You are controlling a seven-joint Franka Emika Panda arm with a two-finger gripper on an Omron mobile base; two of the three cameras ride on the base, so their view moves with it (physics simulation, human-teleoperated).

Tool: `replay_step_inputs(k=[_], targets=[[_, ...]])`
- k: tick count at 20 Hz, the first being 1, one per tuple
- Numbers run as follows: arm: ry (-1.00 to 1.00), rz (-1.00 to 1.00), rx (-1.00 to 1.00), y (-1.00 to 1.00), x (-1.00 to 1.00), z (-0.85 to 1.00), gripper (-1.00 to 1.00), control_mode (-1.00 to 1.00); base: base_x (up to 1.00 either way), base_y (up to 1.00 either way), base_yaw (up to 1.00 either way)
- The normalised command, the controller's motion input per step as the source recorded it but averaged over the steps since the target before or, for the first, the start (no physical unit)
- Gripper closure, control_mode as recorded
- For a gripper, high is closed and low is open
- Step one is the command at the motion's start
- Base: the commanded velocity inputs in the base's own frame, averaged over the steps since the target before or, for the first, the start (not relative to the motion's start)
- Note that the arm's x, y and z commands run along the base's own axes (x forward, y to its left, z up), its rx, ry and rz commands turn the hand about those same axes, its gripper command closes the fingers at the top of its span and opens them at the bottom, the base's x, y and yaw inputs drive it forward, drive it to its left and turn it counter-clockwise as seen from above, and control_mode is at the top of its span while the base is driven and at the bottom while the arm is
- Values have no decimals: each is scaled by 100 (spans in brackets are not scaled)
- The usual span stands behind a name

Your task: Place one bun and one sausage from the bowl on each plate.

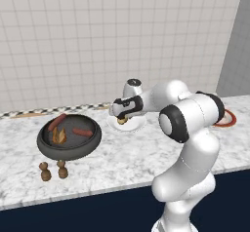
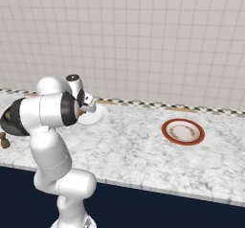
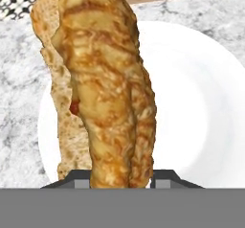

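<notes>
Hand view: claw (image 3: 122,176) clamped on long, crusty golden-brown bun (image 3: 107,88) over smooth round white plate (image 3: 201,107).

golden-brown bun (image 3: 107,88); plain white plate (image 3: 196,102); dark grey bowl (image 1: 69,138); red-rimmed plate (image 2: 183,131); grey-veined marble counter (image 2: 139,150).

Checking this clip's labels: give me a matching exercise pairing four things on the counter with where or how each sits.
1 golden-brown bun
2 plain white round plate
3 red-rimmed round plate
4 wide dark grey bowl

A holds two sausages
B held in the fingers
C under the held bun
D bare, apart at the counter's right

Pairs: 1-B, 2-C, 3-D, 4-A
</notes>
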Motion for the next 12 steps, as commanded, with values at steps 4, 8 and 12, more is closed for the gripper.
replay_step_inputs(k=[4, 8, 12], targets=[[0, 0, 0, 0, 3, -8, -100, -100, 0, 0, 0], [0, 0, 0, 0, 0, 0, -100, -100, 0, 0, 0], [0, 0, 0, 0, 0, 2, -100, -100, 0, 0, 0]])
